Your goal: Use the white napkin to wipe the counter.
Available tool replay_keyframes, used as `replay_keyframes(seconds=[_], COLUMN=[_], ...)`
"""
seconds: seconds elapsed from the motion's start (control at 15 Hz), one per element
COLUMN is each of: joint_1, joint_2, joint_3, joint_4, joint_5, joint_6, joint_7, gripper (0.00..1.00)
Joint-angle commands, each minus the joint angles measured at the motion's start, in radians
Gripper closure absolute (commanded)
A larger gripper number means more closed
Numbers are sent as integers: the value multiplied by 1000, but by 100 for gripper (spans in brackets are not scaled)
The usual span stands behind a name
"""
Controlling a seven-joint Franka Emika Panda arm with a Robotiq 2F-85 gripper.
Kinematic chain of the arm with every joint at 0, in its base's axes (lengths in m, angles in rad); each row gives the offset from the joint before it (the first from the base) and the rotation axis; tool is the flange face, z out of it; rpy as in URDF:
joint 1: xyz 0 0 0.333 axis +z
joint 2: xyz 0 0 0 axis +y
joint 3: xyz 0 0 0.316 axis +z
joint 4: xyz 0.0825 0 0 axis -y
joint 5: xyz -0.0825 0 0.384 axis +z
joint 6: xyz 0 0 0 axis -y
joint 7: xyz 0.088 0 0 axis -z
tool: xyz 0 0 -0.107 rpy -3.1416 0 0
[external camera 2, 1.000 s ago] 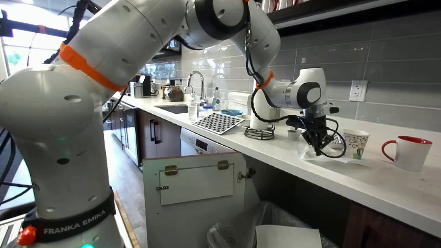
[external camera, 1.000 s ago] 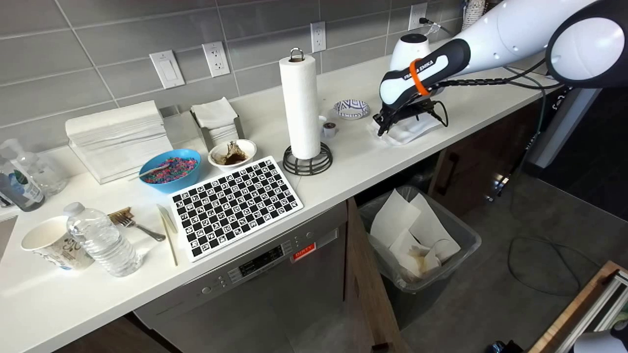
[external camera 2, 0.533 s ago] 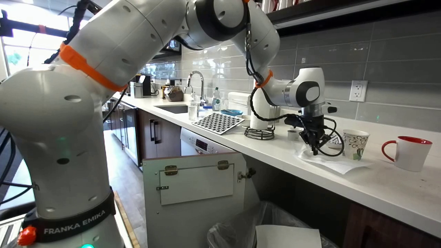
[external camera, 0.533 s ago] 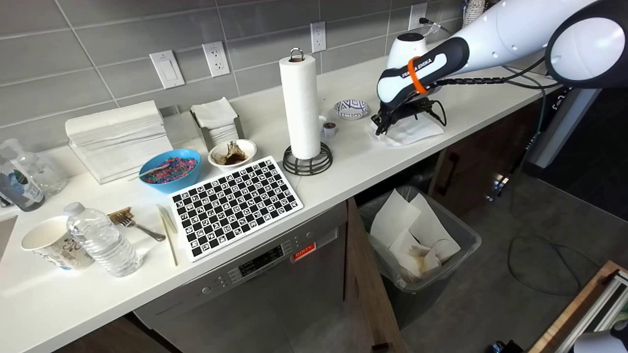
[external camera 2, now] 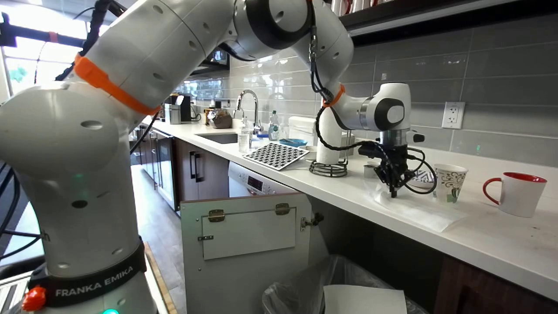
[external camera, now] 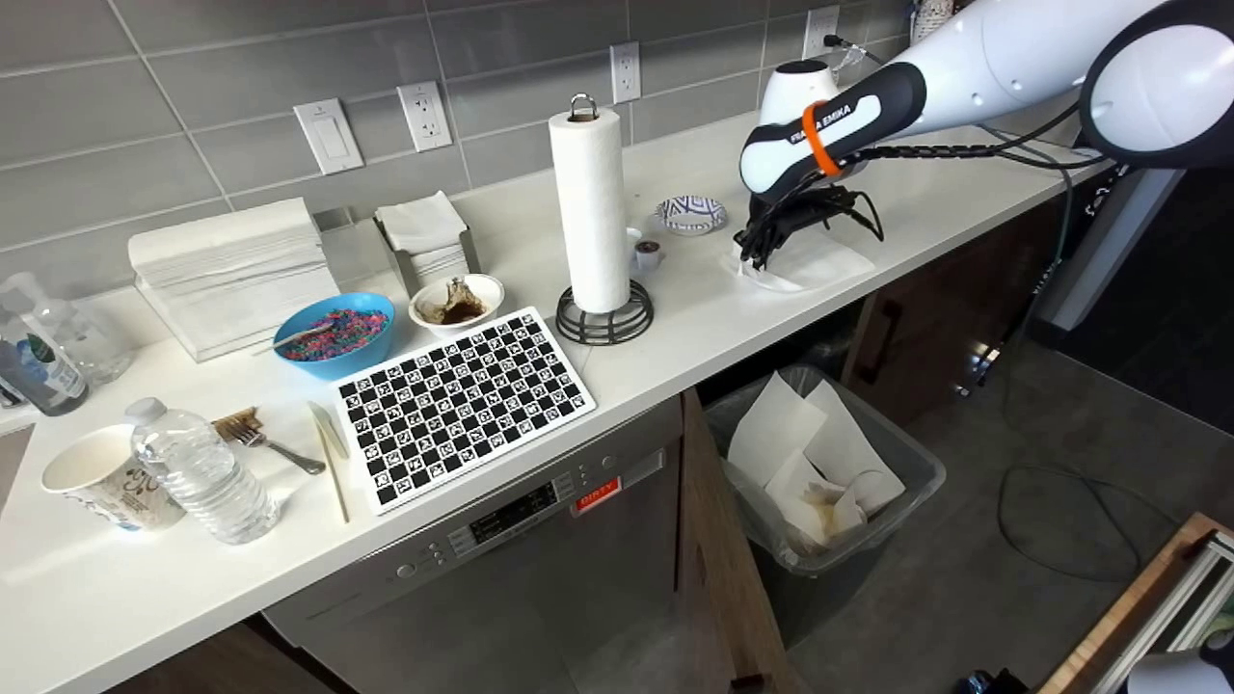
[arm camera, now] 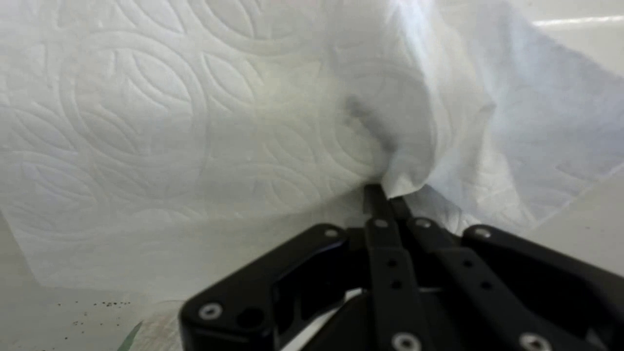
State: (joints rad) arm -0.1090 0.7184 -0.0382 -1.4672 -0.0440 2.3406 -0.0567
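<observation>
White and embossed with rings and leaf shapes, the napkin [arm camera: 161,136] fills much of my wrist view, creased at one side into a raised fold. My gripper [arm camera: 387,196] comes in from the bottom of that view, its two fingers together, with the lower end of the fold pinched between their tips. In both exterior views those tips point down, low over the counter [external camera: 694,323], and the rest of the napkin lies spread on its surface, with a corner near the front edge. Dark specks [arm camera: 109,304] dot the counter just beside it.

In an exterior view a patterned paper cup [external camera 2: 450,185] stands upright close to the napkin, and apart from it stands a white mug [external camera 2: 518,198] with a red inside and a red handle. Between the upright paper towel roll [external camera: 590,212] and my gripper I see a small cup [external camera: 647,258] with a dark top and a shallow bowl [external camera: 690,228] with a blue pattern. Past the roll lie a checkered board [external camera: 468,410] and a blue bowl [external camera: 342,366] of pink and blue bits. Below the counter, beside a swung-out cabinet door [external camera: 721,540], white sheets [external camera: 776,429] fill part of a lined bin [external camera: 918,477].
</observation>
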Motion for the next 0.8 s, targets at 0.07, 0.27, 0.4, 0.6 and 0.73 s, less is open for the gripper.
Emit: replay_keyframes(seconds=[0.07, 0.27, 0.4, 0.6, 0.73], joint_1=[-21, -28, -30, -33, -32], joint_2=[-28, -53, -78, -121, -149], joint_3=[25, 31, 35, 41, 50], joint_4=[-61, -96, -135, -196, -235], joint_5=[28, 37, 45, 59, 62], joint_6=[-83, -117, -135, -159, -189], joint_7=[-69, -86, -95, -120, -156], gripper=[100, 100, 100, 100, 100])
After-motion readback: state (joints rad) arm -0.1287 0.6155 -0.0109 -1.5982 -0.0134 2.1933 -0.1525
